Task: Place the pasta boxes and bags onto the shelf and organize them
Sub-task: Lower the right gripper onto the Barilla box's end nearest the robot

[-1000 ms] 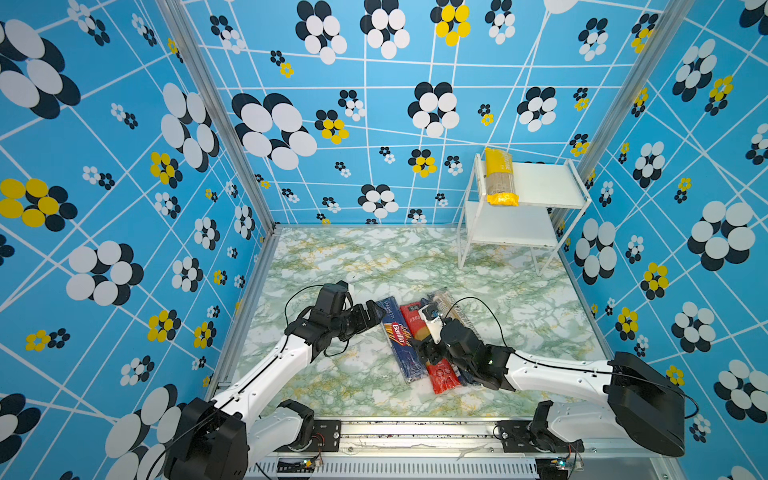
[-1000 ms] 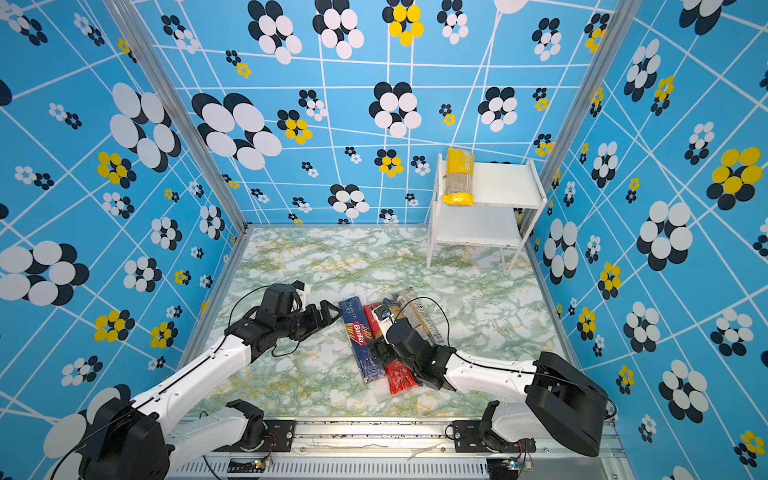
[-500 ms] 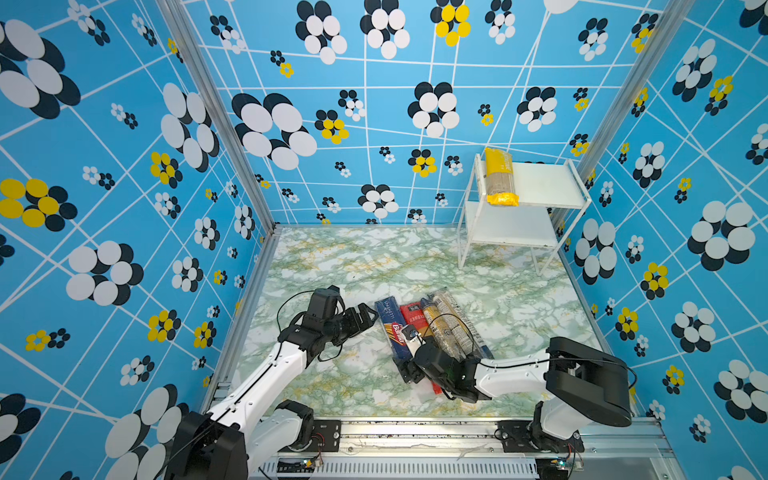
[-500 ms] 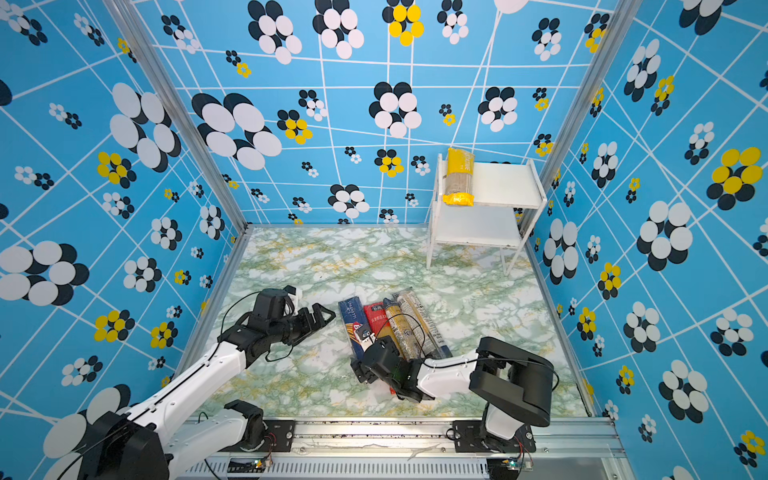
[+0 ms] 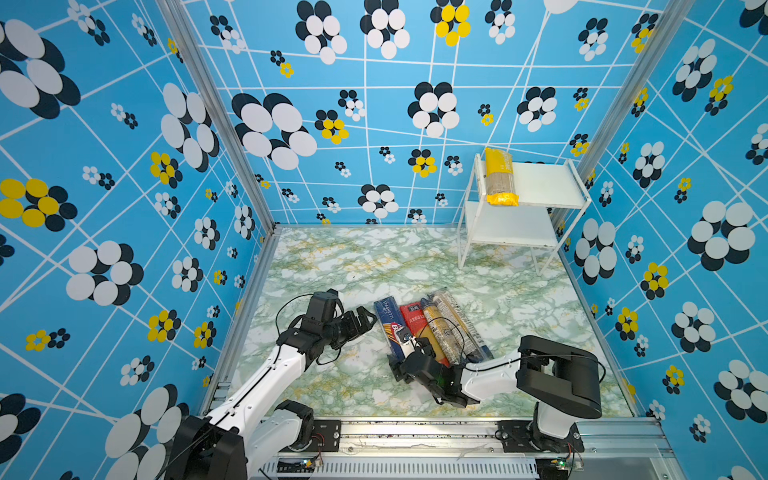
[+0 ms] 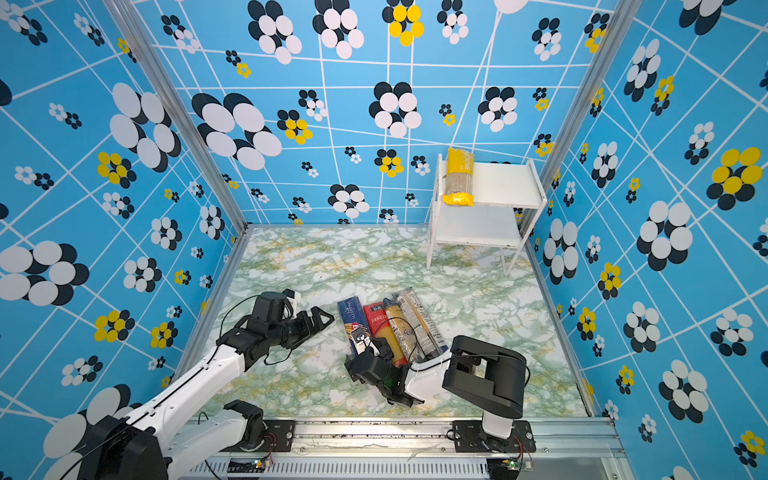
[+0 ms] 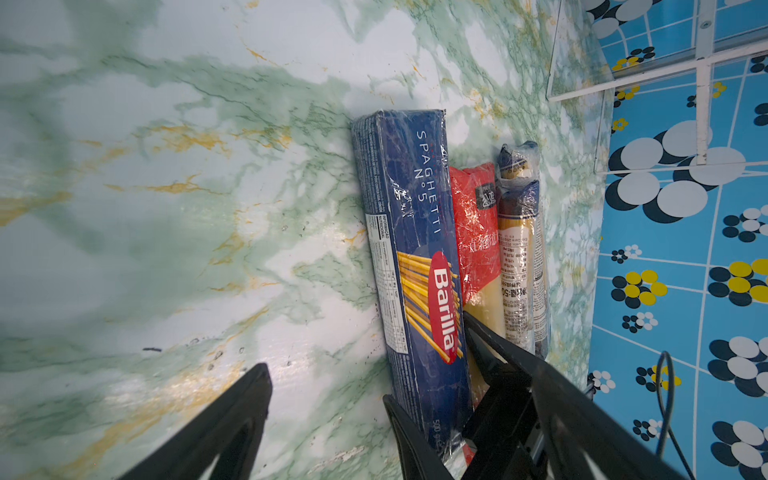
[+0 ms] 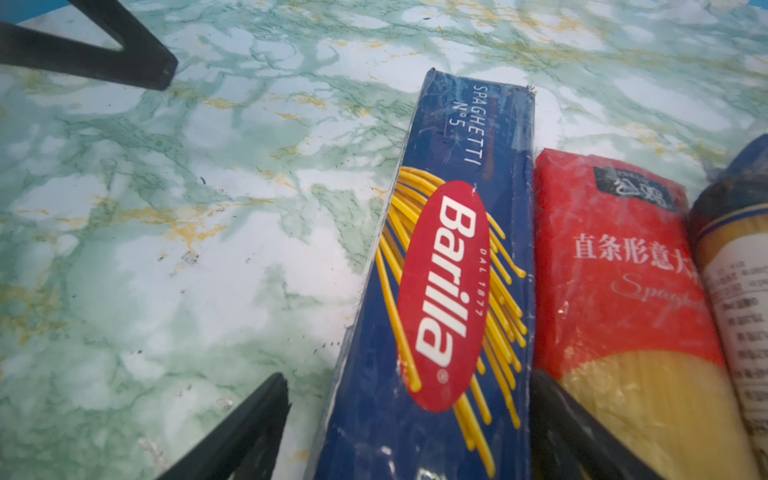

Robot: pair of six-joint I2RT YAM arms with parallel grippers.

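Observation:
Four spaghetti packs lie side by side on the marble table: a dark blue Barilla box (image 5: pixel 386 322), a red bag (image 5: pixel 411 320) and two clear bags (image 5: pixel 434 328) (image 5: pixel 457 320). My right gripper (image 8: pixel 409 374) is open and straddles the near part of the Barilla box (image 8: pixel 453 249). One finger is left of the box, the other between it and the red bag (image 8: pixel 615 266). My left gripper (image 5: pixel 368 322) is open and empty, just left of the box's middle. A yellow pack (image 5: pixel 500 178) lies on the top board of the white shelf (image 5: pixel 544 185) at the back right.
The shelf's lower board (image 5: pixel 507 226) is bare. The right wrist cable (image 5: pixel 453 328) loops over the clear bags. Patterned blue walls close three sides, and a metal rail (image 5: pixel 415 428) runs along the front edge. Open marble (image 5: pixel 332 266) lies behind the arms.
My right arm has folded in, and its gripper has shifted left from the red and clear bags to the near end of the Barilla box. The left gripper has barely moved.

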